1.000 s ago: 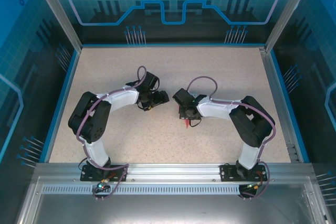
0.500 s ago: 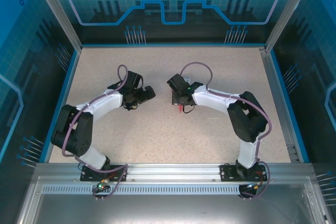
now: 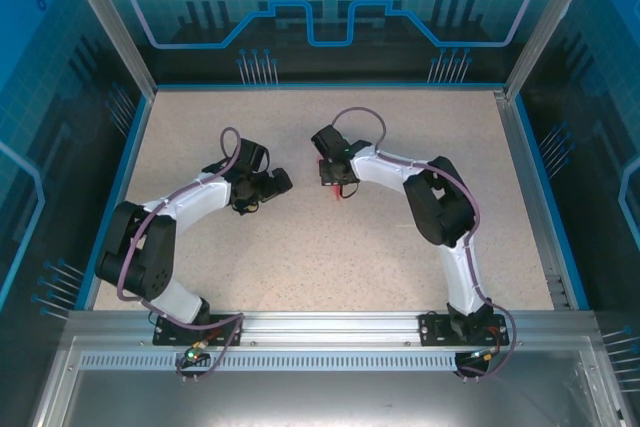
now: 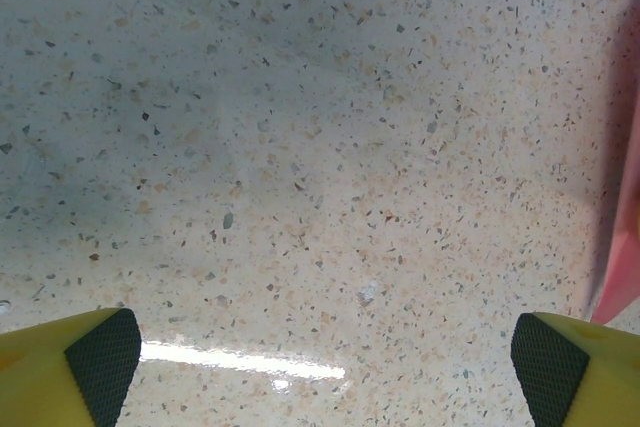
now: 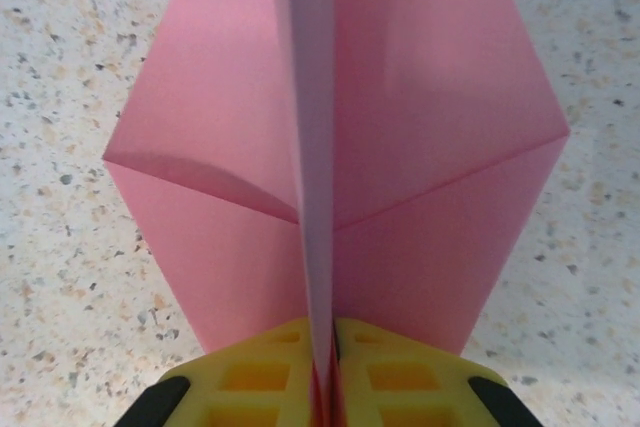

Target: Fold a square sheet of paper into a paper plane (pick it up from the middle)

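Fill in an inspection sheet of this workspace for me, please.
Surface: speckled beige table top, with a streak of light glare beneath the left hand.
Job's things: pink folded paper plane, wings spread and centre crease raised, near the table's middle.
Clutter: nothing seen.
Hands: left hand open and empty over the table top, with the plane's edge at the right of its view. Right hand shut on the plane's crease.
Cables: purple cables loop along both arms.
Surroundings: blue printed enclosure walls; aluminium rail at the near edge.
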